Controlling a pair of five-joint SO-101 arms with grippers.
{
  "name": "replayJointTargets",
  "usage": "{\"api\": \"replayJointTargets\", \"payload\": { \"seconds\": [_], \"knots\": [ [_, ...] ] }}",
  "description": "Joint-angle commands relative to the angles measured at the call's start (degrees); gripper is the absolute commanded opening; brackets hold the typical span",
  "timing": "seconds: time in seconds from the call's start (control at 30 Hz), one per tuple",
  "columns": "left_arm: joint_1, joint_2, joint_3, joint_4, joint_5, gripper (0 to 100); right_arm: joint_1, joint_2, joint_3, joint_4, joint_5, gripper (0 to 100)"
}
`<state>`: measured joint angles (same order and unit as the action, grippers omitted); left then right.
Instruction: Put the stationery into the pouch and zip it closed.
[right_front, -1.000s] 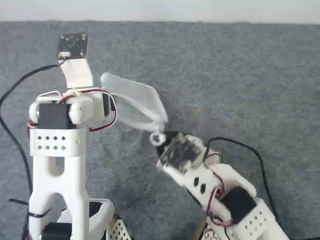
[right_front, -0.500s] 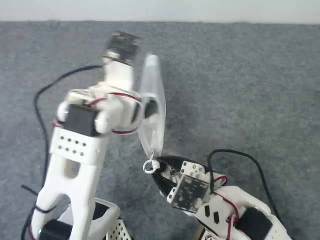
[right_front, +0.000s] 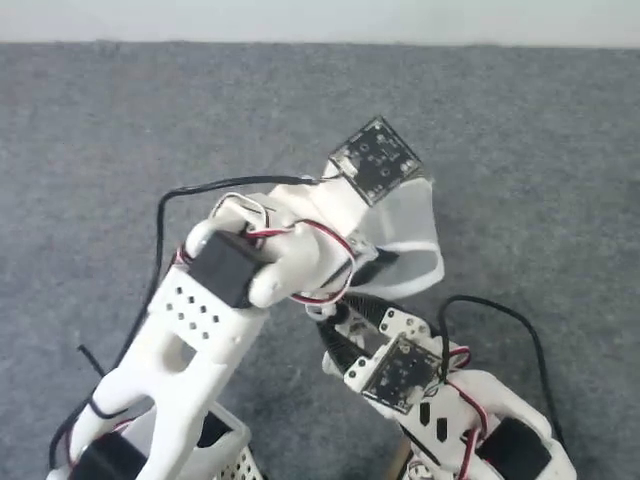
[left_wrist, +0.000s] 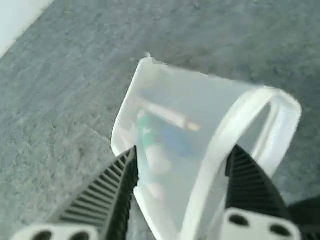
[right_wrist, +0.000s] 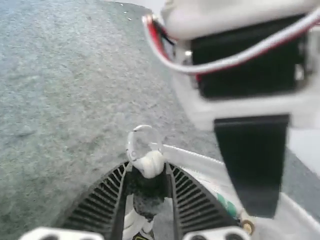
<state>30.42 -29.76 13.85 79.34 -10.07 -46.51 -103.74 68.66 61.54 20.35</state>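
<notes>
The pouch (left_wrist: 170, 100) is translucent white with a thick white zip band curving round its mouth, and the stationery (left_wrist: 162, 132) shows dimly inside as a pen with green and blue shapes. It hangs above the grey table (right_front: 550, 130), unclamped between the wide-open jaws of the left gripper (left_wrist: 184, 150). Just beside it, the right gripper (right_wrist: 147, 170) has its jaws nearly closed on the zip pull (right_wrist: 145, 150), a small white ring.
</notes>
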Motion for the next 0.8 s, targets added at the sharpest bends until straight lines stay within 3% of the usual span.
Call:
{"api": "replayJointTargets", "payload": {
  "seconds": [0.0,0.23,0.43,0.63,0.77],
  "knots": [
    [-2.0,-3.6,-5.0,1.0,-0.6,27,2.9,-0.5,-1.0,-1.8,-0.6,0.6],
    [-6.6,-11.9,-5.3,4.5,-0.6,27,7.0,-0.5,-1.6,-2.9,-2.2,0.6],
    [-6.6,-16.7,-5.2,9.8,-1.4,27,12.1,-0.5,-6.9,0.4,-3.0,0.5],
    [-6.2,-17.8,-5.1,14.0,-7.3,27,17.3,-0.5,-10.8,4.5,-2.5,0.5],
    [-3.3,-18.2,-1.1,12.4,-7.5,27,22.3,-0.4,-12.7,6.2,-0.8,0.5]
  ]
}}
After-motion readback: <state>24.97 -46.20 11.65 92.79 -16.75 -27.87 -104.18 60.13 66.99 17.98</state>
